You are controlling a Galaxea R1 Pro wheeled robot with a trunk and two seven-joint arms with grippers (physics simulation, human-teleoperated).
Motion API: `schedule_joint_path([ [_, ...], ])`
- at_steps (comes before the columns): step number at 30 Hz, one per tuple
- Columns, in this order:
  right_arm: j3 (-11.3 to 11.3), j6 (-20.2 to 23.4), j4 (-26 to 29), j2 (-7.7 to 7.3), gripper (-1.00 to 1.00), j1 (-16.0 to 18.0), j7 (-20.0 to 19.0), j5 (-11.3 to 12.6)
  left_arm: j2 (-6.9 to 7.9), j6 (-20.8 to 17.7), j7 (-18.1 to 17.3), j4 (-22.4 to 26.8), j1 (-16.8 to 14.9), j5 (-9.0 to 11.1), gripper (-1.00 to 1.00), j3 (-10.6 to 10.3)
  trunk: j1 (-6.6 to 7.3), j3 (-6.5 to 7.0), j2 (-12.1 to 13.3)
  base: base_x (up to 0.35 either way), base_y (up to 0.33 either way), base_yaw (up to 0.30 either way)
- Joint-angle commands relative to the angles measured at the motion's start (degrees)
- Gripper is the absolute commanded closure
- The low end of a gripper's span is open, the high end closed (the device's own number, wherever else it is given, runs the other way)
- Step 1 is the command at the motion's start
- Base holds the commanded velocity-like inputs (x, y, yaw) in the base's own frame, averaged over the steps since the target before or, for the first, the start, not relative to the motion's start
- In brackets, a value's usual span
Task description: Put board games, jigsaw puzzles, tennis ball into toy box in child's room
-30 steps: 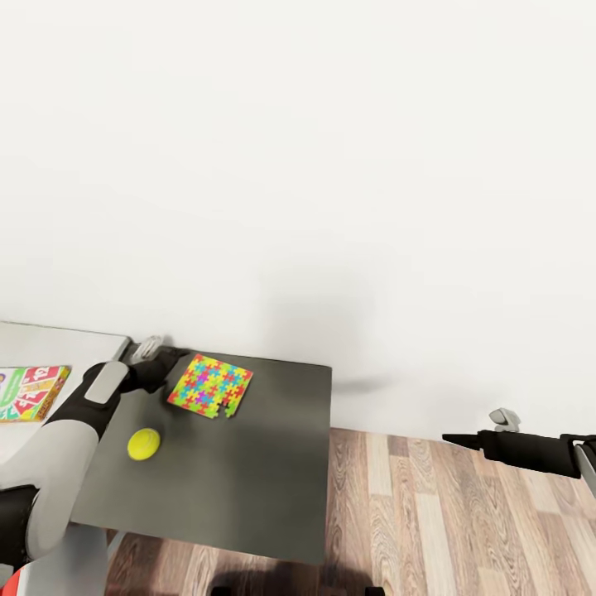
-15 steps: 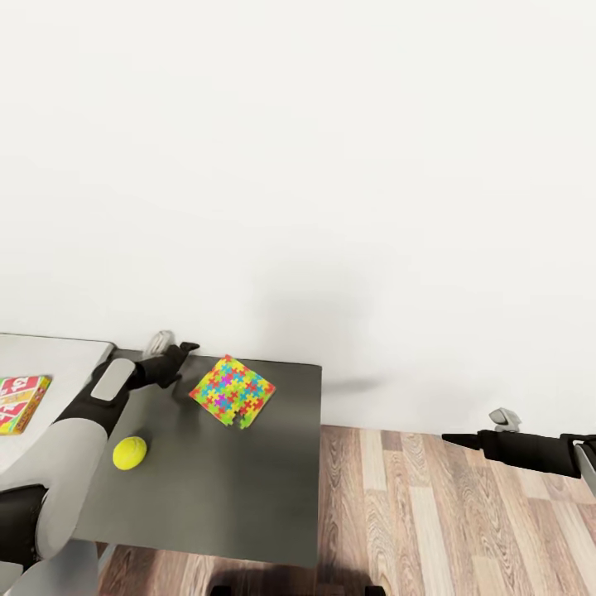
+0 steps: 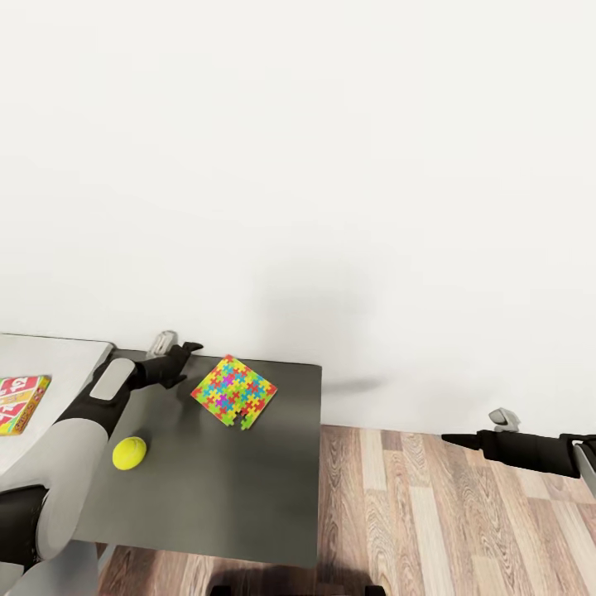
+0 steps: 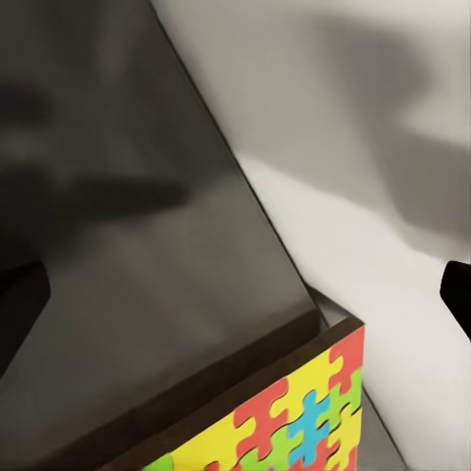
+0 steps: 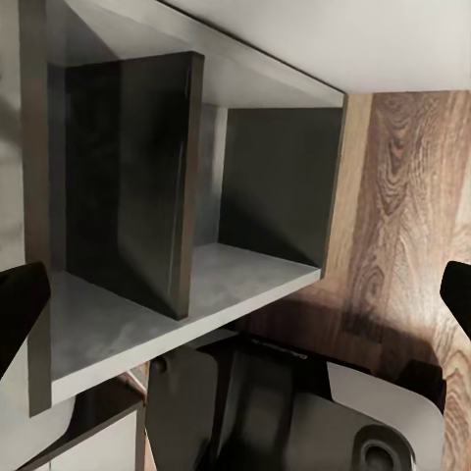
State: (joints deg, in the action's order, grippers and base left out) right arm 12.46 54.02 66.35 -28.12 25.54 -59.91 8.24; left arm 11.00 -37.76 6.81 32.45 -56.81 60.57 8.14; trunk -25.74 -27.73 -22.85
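Lettering on the board game (image 3: 20,403) at far left is unreadable. Left gripper (image 3: 184,351), jaws apart, hovers just left of the jigsaw puzzle (image 3: 233,391); right gripper (image 3: 454,439), jaws apart, hangs over floor.

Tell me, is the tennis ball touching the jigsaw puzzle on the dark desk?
Apart. The head view shows bare dark table between the tennis ball and the jigsaw puzzle, which lies nearer the wall.

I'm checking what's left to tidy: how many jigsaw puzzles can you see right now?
1. The jigsaw puzzle lies flat on the dark grey wing of the table, near the wall, just beyond the left gripper. A second one may be out of frame.
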Motion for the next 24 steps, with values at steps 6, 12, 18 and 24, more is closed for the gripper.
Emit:
schedule_joint_path([
  [6,0.0,0.3,0.0,0.07,-1.0,0.0,-0.1,0.1,-0.02,-0.6,0.7,-2.3,0.0,0.3,-1.0,0.1,-0.04,-0.09,-0.1,0.0,0.0,-0.001],
  [12,0.0,0.3,0.0,0.14,-1.0,0.0,0.0,0.0,-0.01,-0.7,0.7,-2.3,0.1,0.4,-1.0,0.1,-0.04,-0.09,-0.1,0.0,0.0,0.0],
  [18,0.0,0.3,0.0,0.16,-1.0,0.0,0.0,0.0,-0.03,-0.8,0.7,-2.3,0.2,0.4,-1.0,0.1,-0.04,-0.09,-0.1,0.0,0.0,0.0],
  [24,0.0,0.3,0.0,0.12,-1.0,0.0,0.0,0.0,-0.16,-0.9,0.7,-2.3,0.2,0.4,-1.0,0.0,-0.04,-0.09,-0.1,0.0,0.0,0.0],
])
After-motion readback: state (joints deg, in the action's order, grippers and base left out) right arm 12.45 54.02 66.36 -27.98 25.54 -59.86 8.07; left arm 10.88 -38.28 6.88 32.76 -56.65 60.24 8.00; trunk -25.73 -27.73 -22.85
